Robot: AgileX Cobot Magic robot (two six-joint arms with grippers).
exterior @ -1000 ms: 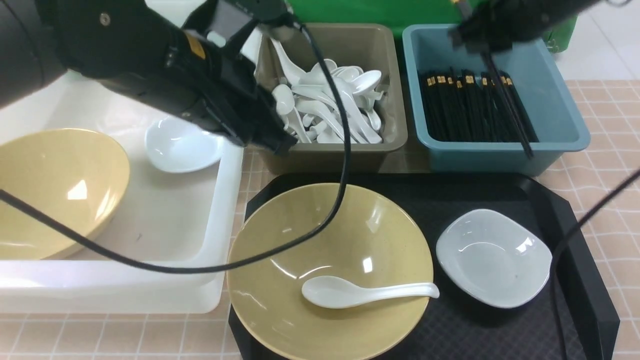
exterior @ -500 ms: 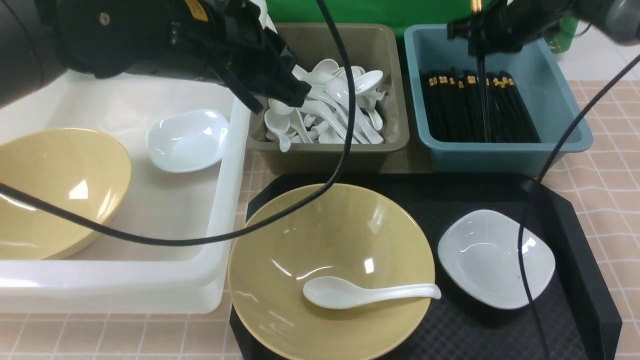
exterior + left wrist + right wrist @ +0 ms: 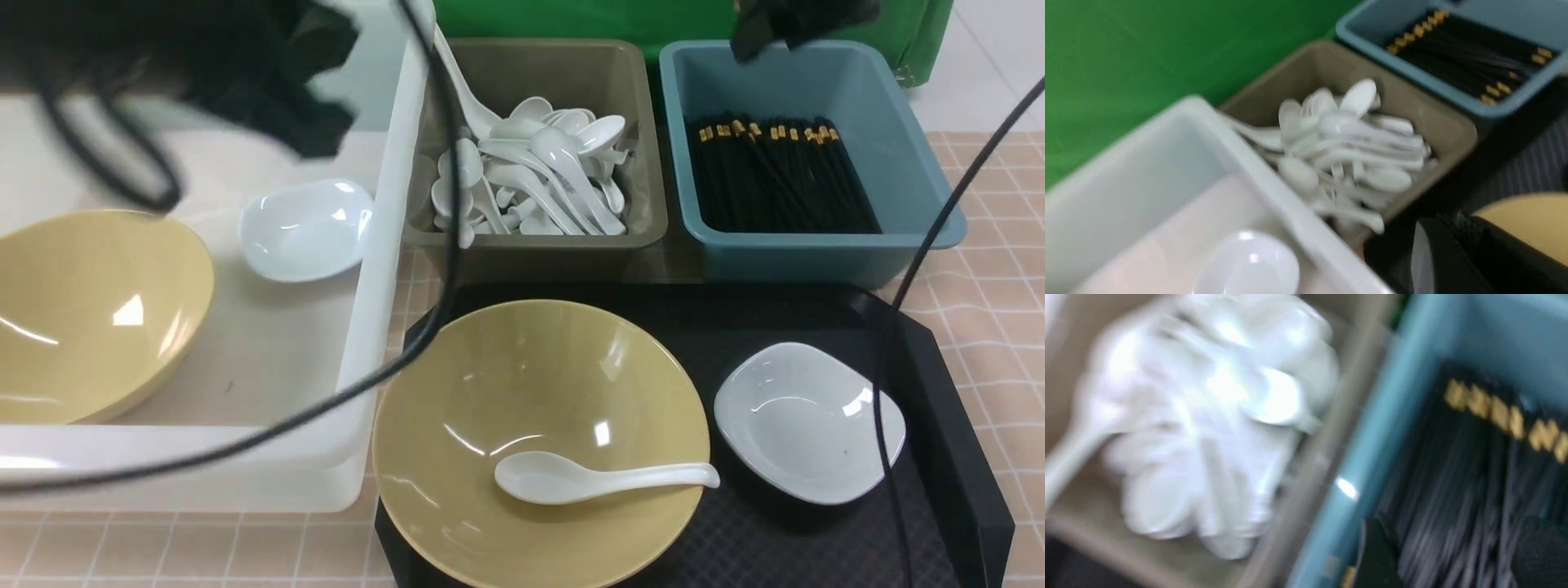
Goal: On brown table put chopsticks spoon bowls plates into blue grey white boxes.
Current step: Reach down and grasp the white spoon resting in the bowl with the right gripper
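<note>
Black chopsticks [image 3: 775, 175] with gold bands lie in a heap in the blue box [image 3: 906, 163]. My right gripper [image 3: 788, 24] hangs open above that box's far end, and in the right wrist view its fingers [image 3: 1376, 555] stand wide apart over the chopsticks [image 3: 1453, 498], holding nothing. A white spoon [image 3: 596, 478] lies in the yellow bowl [image 3: 539, 392] on the black tray, beside a white plate [image 3: 808, 420]. The white box [image 3: 367, 327] holds another bowl [image 3: 90, 310] and plate [image 3: 306, 229]. My left gripper [image 3: 1447, 228] is shut and empty, blurred above the white box.
The grey box [image 3: 539, 253] between the white and blue boxes is full of white spoons [image 3: 531, 180]. The black tray [image 3: 939, 392] sits on the brown table [image 3: 996, 245]. Black cables [image 3: 441, 245] hang across the view. A green backdrop [image 3: 588, 16] stands behind the boxes.
The right gripper opened and let go of the chopsticks, which now lie in the blue box. The left arm swung left from the grey box to over the white box.
</note>
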